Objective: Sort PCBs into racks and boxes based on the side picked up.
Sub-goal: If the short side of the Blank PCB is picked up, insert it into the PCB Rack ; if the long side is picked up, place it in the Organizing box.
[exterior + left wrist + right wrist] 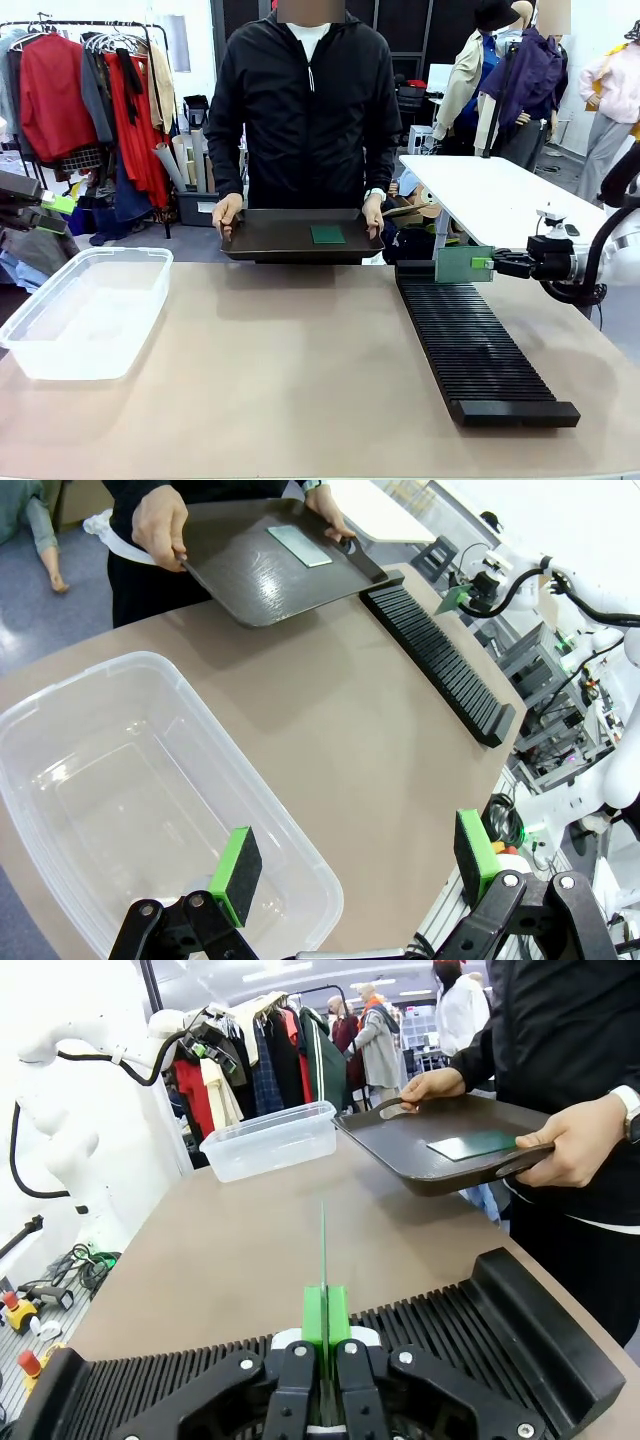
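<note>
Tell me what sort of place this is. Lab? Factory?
Likely a robotics lab or demo space, not a factory: a white robot arm at a plain table, a PCB above a slotted rack, a clothes rail behind.

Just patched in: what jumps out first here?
The right gripper is shut on a PCB, held upright on edge over the far end of the black rack. Across the table a person holds a dark tray with a second PCB lying flat on it. The clear box sits at the robot's left, by the open left gripper.
</note>
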Controlling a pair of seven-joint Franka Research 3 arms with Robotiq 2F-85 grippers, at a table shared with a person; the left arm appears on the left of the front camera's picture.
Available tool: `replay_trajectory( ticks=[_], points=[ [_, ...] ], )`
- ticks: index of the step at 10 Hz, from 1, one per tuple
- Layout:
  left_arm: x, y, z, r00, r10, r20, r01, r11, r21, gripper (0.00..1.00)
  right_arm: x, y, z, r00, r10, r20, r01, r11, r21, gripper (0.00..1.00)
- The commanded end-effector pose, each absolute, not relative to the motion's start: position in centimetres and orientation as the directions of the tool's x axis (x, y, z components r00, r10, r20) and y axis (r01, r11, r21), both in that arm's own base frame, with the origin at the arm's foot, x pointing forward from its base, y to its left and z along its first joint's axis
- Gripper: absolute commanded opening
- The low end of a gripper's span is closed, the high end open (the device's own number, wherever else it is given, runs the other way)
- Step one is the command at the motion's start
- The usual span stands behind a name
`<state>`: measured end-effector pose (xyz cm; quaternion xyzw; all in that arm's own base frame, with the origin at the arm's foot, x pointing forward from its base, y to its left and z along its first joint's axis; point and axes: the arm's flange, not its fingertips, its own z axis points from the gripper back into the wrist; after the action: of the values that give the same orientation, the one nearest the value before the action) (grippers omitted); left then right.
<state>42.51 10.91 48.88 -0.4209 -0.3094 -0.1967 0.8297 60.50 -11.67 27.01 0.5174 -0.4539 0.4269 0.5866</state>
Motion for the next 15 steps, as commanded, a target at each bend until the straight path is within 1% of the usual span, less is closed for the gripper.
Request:
replay_trajectory(
  ticks=[1, 5, 9, 15],
  points=[
    [42.4, 10.9, 49.0, 0.729, -0.066, 0.681, 0.589, 0.567, -0.576, 1.00, 62.6, -12.2, 26.6, 0.203, -0.002, 0.979, -0.977, 0.072, 0.202, 0.00],
    [42.4, 10.9, 49.0, 0.729, -0.066, 0.681, 0.589, 0.567, -0.576, 1.00, 64.6, -11.4, 25.1, 0.218, 0.008, 0.976, -0.976, 0.009, 0.218, 0.00],
    [42.4, 10.9, 49.0, 0.729, -0.066, 0.681, 0.589, 0.567, -0.576, 1.00, 65.6, -10.0, 24.1, 0.237, 0.052, 0.970, -0.970, -0.041, 0.240, 0.00],
    [42.4, 10.9, 49.0, 0.729, -0.066, 0.681, 0.589, 0.567, -0.576, 1.00, 66.4, -9.1, 23.4, 0.243, 0.119, 0.963, -0.967, -0.053, 0.251, 0.00]
  ],
)
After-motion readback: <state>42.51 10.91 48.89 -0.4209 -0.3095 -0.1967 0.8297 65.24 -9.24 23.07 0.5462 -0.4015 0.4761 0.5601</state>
